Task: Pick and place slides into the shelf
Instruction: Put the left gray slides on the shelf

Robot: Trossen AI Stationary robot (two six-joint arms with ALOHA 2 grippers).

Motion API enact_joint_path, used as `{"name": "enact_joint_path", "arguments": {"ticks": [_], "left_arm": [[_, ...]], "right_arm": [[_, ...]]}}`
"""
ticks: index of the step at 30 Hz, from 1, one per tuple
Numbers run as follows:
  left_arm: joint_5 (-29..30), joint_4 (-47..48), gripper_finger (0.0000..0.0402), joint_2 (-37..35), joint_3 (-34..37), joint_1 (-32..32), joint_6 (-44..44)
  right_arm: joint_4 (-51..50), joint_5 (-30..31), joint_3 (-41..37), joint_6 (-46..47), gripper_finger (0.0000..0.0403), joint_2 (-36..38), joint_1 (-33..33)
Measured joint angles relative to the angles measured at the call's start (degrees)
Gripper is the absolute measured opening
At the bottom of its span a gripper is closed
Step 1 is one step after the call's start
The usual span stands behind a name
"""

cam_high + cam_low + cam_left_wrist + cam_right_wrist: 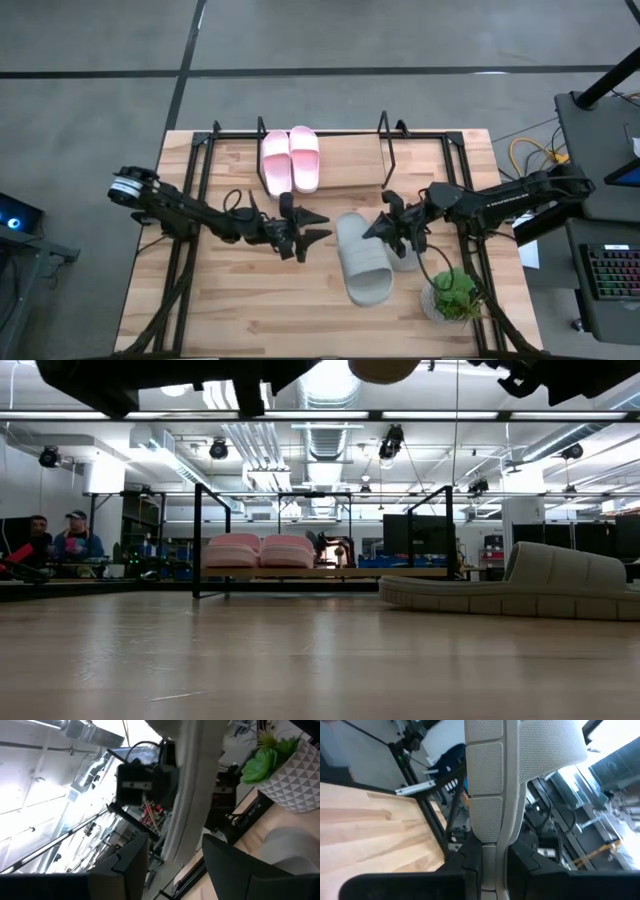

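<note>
Two pale pink slides lie side by side, soles down, on the wooden base of the black wire shelf at the table's far side; they also show in the low view. One grey slide rests sole down on the table in front of the shelf, right of centre. My right arm mostly hides it from above, and my right gripper is shut on the second grey slide. My left gripper hovers open just left of the held grey slide, touching nothing. My right gripper pinches the grey slide's sole between its two fingers, the slide held about level, strap up. The sole runs crosswise to the fingers. Its rounded end shows high above the tabletop in the low view, so it is lifted clear.
A small green plant in a white patterned pot stands near the table's near right corner, close to my right arm. The shelf's board has free room to the right of the pink pair. People sit in the room beyond the table.
</note>
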State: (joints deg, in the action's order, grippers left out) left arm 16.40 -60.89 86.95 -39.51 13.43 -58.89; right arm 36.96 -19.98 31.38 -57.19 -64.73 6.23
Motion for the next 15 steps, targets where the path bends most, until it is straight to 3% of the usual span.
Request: {"name": "enact_joint_path", "arguments": {"ticks": [15], "left_arm": [[-2.0, 4.1, 0.0169, 2.0, -4.0, -2.1, 4.2]], "right_arm": [[0.1, 0.5, -0.1, 0.6, 0.0039, 0.0, -2.2]]}}
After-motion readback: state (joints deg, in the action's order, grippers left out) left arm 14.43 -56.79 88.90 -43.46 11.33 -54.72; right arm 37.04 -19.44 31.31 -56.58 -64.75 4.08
